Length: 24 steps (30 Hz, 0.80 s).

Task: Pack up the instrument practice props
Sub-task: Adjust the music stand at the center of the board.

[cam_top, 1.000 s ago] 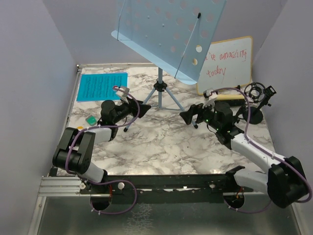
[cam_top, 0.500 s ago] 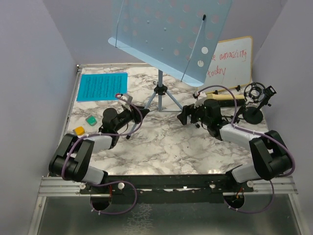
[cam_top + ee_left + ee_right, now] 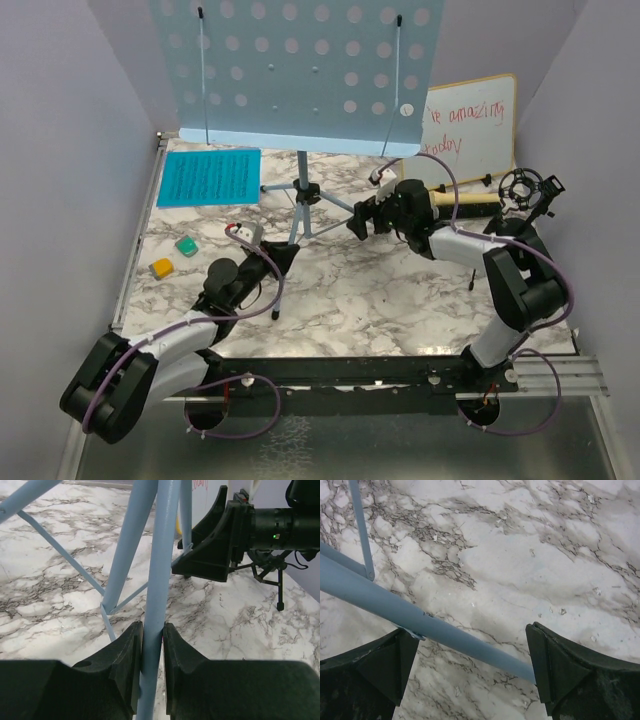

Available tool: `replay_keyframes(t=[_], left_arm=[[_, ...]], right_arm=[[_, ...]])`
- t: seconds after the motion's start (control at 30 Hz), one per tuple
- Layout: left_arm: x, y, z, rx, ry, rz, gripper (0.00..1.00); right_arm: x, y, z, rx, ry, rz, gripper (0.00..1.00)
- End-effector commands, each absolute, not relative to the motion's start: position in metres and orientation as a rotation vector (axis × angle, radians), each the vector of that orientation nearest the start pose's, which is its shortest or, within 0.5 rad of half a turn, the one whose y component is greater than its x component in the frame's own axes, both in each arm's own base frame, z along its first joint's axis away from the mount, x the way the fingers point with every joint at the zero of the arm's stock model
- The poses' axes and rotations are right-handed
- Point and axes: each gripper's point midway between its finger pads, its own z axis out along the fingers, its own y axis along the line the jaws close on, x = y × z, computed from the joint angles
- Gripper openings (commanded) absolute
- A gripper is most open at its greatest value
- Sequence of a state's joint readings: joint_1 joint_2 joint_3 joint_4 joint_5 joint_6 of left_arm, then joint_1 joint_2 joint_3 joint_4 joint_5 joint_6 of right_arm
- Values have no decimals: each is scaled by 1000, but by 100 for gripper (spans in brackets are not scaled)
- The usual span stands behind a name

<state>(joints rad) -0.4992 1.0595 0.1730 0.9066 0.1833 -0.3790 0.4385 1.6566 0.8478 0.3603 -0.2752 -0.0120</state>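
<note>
The light-blue perforated music rack (image 3: 300, 70) stands at the back on its tripod legs (image 3: 303, 192). My left gripper (image 3: 282, 257) is shut on the near leg (image 3: 152, 630), with both pads (image 3: 131, 652) pressed against the tube. My right gripper (image 3: 358, 222) is open and straddles the right leg (image 3: 445, 635), which slants across between its fingers (image 3: 547, 672). In the left wrist view the right gripper (image 3: 212, 547) shows beyond the tripod. A cyan sheet (image 3: 208, 176) lies flat at the back left. The black studio microphone (image 3: 525, 190) and a cream handheld microphone (image 3: 450, 198) sit at the right.
A wood-framed whiteboard (image 3: 470, 125) with red writing leans on the back wall at the right. A green block (image 3: 186, 244) and an orange block (image 3: 161, 268) lie at the left. Purple walls close in on both sides of the marble table (image 3: 380, 300).
The left gripper has closed on the near tripod leg and drawn back toward the near edge. The rack has swung round to face front and shifted left. The right gripper has moved left onto the right leg.
</note>
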Motion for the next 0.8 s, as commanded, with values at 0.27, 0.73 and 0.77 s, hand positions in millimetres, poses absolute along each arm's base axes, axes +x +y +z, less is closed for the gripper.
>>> replay_keyframes(t=[0.27, 0.73, 0.77], left_arm=[[269, -232, 154, 155, 1661, -818, 0], [263, -259, 149, 42, 1714, -874, 0], [261, -264, 149, 55, 1718, -890, 0]], right_arm=[[432, 236, 86, -681, 1928, 436, 93], [420, 213, 102, -562, 1901, 379, 98], [418, 211, 105, -539, 1898, 382, 99]])
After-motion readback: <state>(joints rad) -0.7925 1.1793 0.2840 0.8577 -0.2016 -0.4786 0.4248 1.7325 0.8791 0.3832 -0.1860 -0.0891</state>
